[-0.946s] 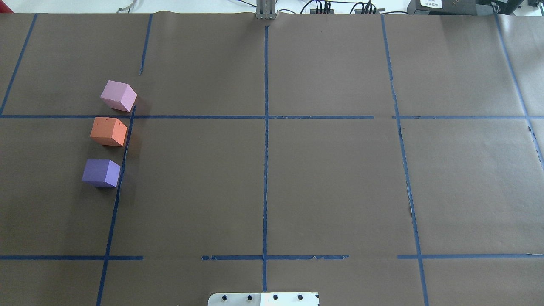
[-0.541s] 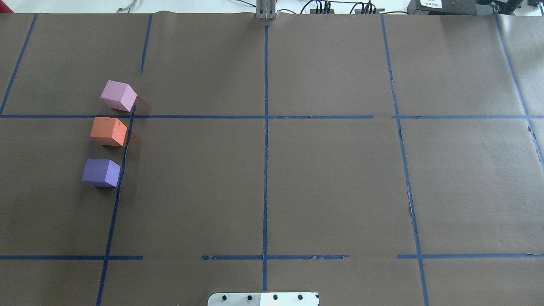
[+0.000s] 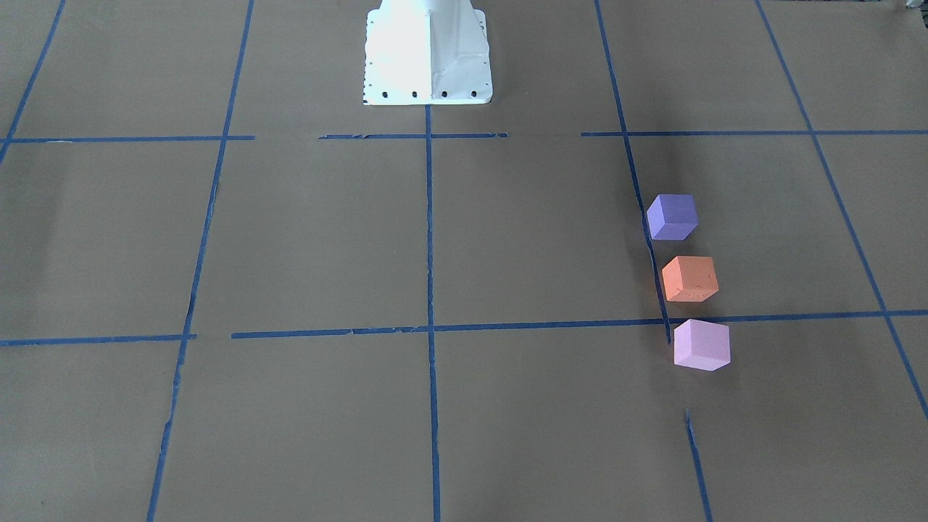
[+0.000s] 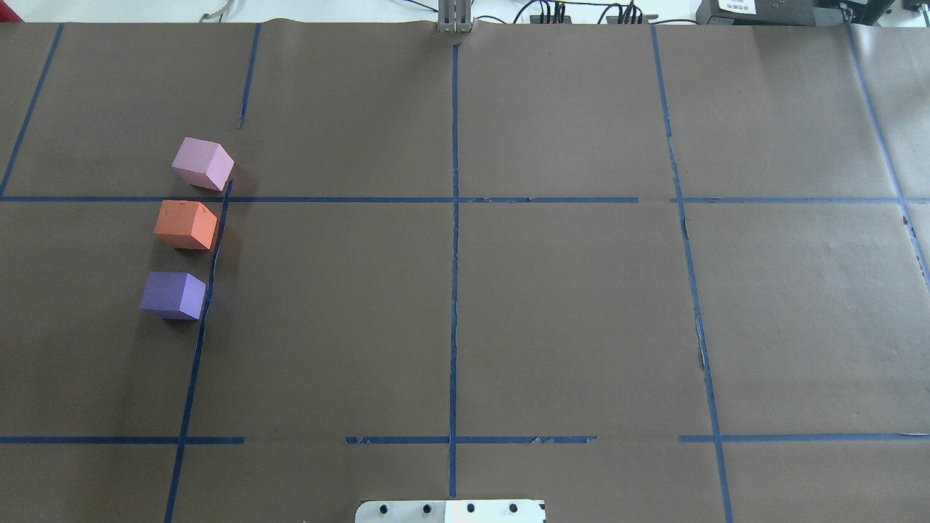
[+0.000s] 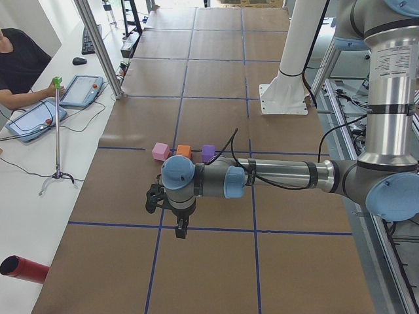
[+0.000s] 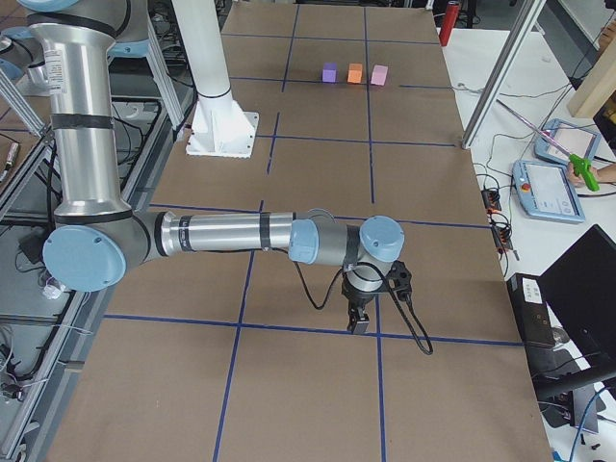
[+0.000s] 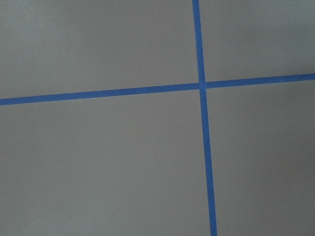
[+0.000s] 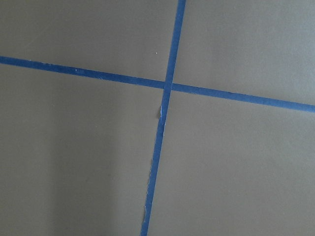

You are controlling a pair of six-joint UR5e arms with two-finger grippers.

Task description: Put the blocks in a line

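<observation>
Three cubes stand in a line on the brown paper at my left side, along a blue tape line. In the overhead view the pink-lilac block is farthest, the orange block is in the middle and the violet-blue block is nearest. They show in the front view too: violet-blue, orange, pink-lilac. My left gripper shows only in the left side view, over the table between its left end and the blocks. My right gripper shows only in the right side view, far from them. I cannot tell whether either is open or shut.
Blue tape lines divide the brown paper into a grid. The robot's white base plate sits at the near edge. An operator's tablets, a thin stand and a red cylinder lie beside the table.
</observation>
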